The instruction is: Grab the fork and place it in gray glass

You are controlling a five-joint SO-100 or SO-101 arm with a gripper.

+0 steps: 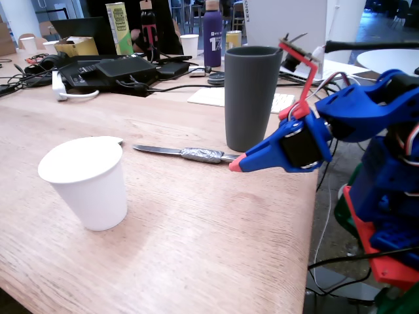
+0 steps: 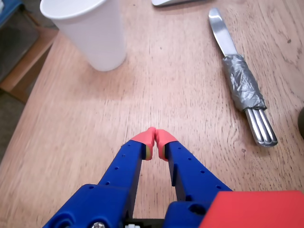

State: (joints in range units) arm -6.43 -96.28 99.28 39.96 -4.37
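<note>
The knife (image 1: 196, 154) lies flat on the wooden table, with foil wrapped round its middle. In the wrist view the knife (image 2: 243, 83) shows its handle at the lower right and its blade pointing up. The gray glass (image 1: 252, 98) stands upright just behind the handle end. My gripper (image 1: 234, 165) is shut and empty, hovering low near the knife's handle. In the wrist view the gripper (image 2: 154, 138) has its red tips together, with the knife ahead and to the right, apart from it.
A white paper cup (image 1: 88, 180) stands at the front left; in the wrist view the cup (image 2: 90, 33) is at the top left. Cables, a laptop, bottles and boxes crowd the far side (image 1: 118, 69). The table's right edge (image 1: 313, 216) is close to the arm's base.
</note>
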